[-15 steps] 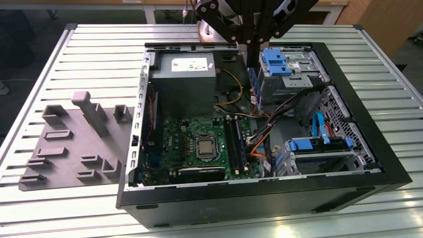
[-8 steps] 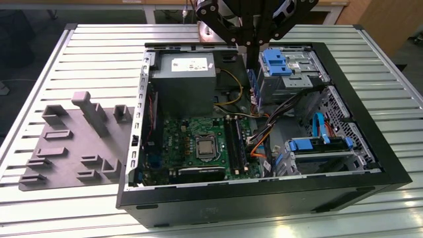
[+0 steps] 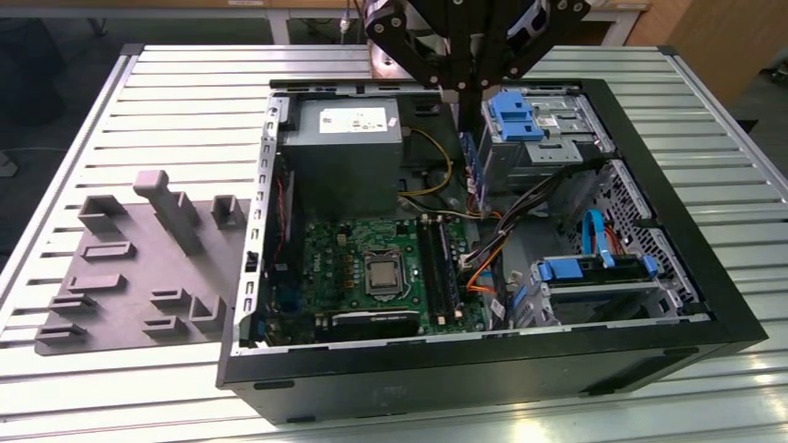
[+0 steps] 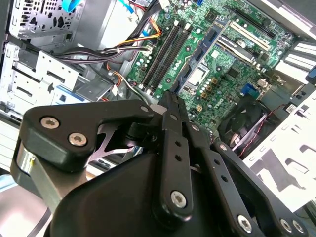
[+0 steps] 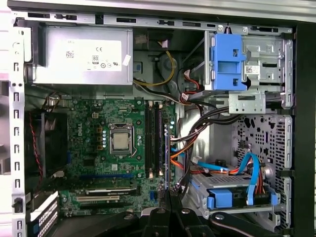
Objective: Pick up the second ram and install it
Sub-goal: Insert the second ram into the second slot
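Here's the arm over the open black tower case (image 3: 493, 369), which lies on its side on the slatted metal table (image 3: 185, 83). The gripper (image 3: 466, 88) hangs above the case, fingers pinched tight on the second ram (image 3: 470, 161). The stick hangs down from the fingertips, over the gap between the grey power supply (image 3: 339, 148) and the drive cage, and sits in no slot yet. In the second wrist view the gripper (image 4: 170, 98) shows the second ram (image 4: 200, 57) running out from its tips, blue-green with small dark chips, above the green motherboard (image 4: 222, 64). In the first wrist view the stick (image 5: 168, 158) shows edge-on, just beside the memory slots (image 5: 153, 140), on their cable side; I count two dark strips there. One processor (image 5: 121, 139) sits in its socket and one black fan (image 5: 49, 143) is near the case wall. I count two blue plastic brackets, one on the upper cage (image 5: 227, 59) and one on the lower drive (image 5: 232, 200). The power supply carries a large white label (image 5: 94, 54) with dark print. At the exterior view's left lies one grey moulded tray (image 3: 111, 305) with raised blocks.
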Controlling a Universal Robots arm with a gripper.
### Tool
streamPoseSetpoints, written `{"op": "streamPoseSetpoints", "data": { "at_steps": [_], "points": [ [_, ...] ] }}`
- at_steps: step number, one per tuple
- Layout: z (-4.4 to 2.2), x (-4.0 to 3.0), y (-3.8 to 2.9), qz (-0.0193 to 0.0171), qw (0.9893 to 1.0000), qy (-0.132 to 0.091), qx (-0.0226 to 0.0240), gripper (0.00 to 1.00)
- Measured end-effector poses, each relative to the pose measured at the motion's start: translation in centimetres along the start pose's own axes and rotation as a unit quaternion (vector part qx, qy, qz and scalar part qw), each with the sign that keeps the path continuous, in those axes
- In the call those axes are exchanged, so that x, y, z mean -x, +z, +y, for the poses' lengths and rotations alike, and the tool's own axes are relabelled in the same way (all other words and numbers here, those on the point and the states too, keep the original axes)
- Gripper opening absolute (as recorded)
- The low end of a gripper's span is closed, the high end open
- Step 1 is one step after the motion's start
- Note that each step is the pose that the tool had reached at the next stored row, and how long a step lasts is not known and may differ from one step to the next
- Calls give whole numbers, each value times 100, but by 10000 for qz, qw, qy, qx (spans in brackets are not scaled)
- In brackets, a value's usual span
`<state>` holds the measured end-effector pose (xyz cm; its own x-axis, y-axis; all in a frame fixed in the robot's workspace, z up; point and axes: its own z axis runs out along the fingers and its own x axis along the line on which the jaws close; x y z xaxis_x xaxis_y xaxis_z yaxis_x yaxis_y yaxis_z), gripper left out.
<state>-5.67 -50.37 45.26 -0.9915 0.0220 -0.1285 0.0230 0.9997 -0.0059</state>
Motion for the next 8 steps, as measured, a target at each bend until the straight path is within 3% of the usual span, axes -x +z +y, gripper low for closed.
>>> {"op": "streamPoseSetpoints", "data": {
  "at_steps": [8],
  "points": [
    [0, -5, 39, 0, 10000, 0, -1, 11]
  ]
}}
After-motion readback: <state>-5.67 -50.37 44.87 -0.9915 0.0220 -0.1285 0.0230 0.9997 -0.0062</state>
